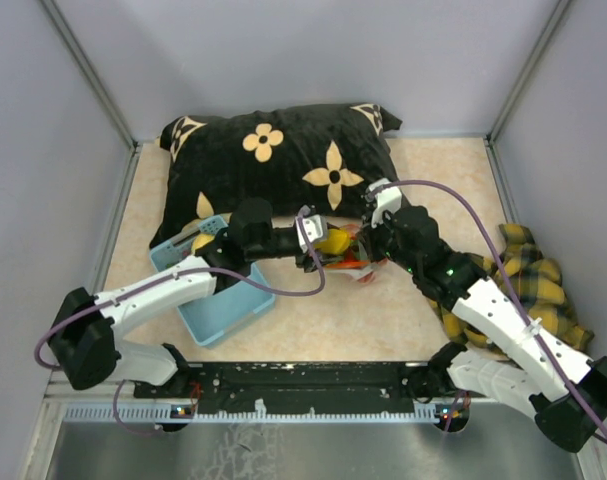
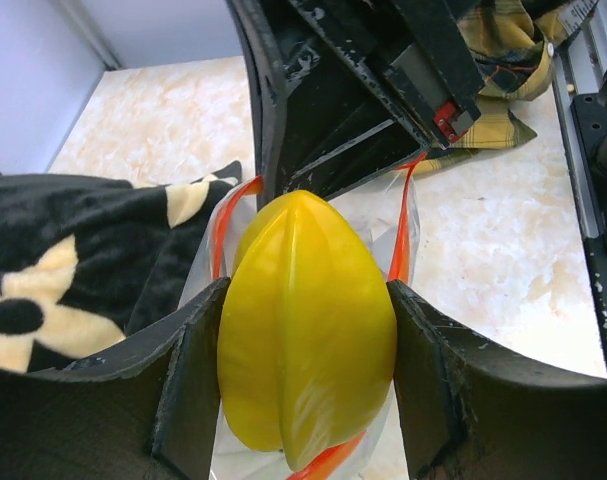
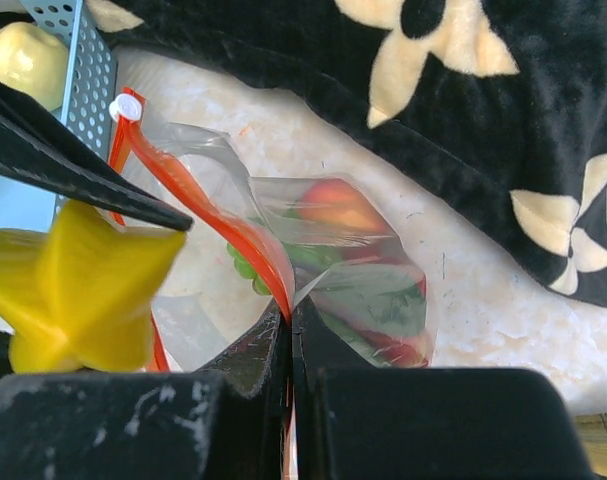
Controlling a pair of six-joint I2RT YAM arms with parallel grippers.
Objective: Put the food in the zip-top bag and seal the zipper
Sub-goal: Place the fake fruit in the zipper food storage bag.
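The left pincer (image 1: 311, 246) grips the yellow fruit (image 2: 305, 340) by its flanks (likely light, slick). The right pincer (image 3: 291, 330) pinches the zipper (image 3: 233, 225) of the limp bag (image 3: 378, 295).

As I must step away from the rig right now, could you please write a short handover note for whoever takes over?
Left gripper: fingers clamp a yellow star fruit at the open mouth of the zip-top bag, not yet released.
Right gripper: shut, pinching the bag's edge at the red zipper.
Done: red and green fruit already lie in the bag.
To do: drop the star fruit in, fetch the pale fruit from the blue basket, seal the zipper.
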